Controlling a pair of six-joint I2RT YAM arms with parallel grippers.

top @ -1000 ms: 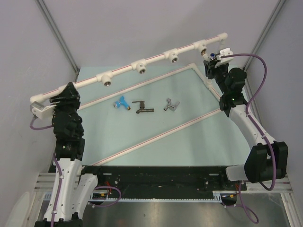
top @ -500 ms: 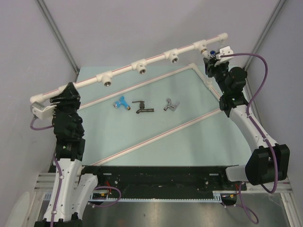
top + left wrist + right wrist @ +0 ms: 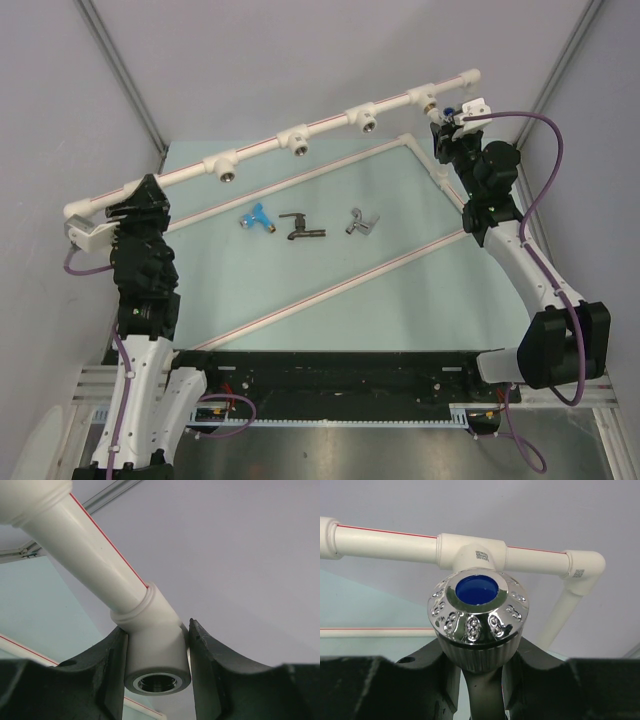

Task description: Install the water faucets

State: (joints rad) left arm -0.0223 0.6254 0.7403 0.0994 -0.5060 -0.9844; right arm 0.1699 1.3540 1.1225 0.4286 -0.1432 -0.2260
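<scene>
A long white pipe (image 3: 265,147) with several tee fittings runs across the back. My left gripper (image 3: 140,197) is shut on its leftmost tee, whose threaded socket faces the camera between my fingers (image 3: 112,670). My right gripper (image 3: 447,128) is shut on a faucet with a chrome knob and blue cap (image 3: 477,605), just in front of the rightmost tee (image 3: 472,550); the faucet's body is hidden. A blue faucet (image 3: 257,217), a dark faucet (image 3: 301,229) and a silver-grey faucet (image 3: 361,222) lie on the teal mat (image 3: 400,300).
Thin white pipes with red stripes lie on the mat: one parallel to the fitted pipe (image 3: 300,176), one diagonal (image 3: 340,285). An elbow and downpipe (image 3: 570,595) end the fitted pipe at the right. Grey booth walls close in on both sides.
My right gripper with the faucet has edged slightly up. The left arm and the three faucets on the mat have not moved.
</scene>
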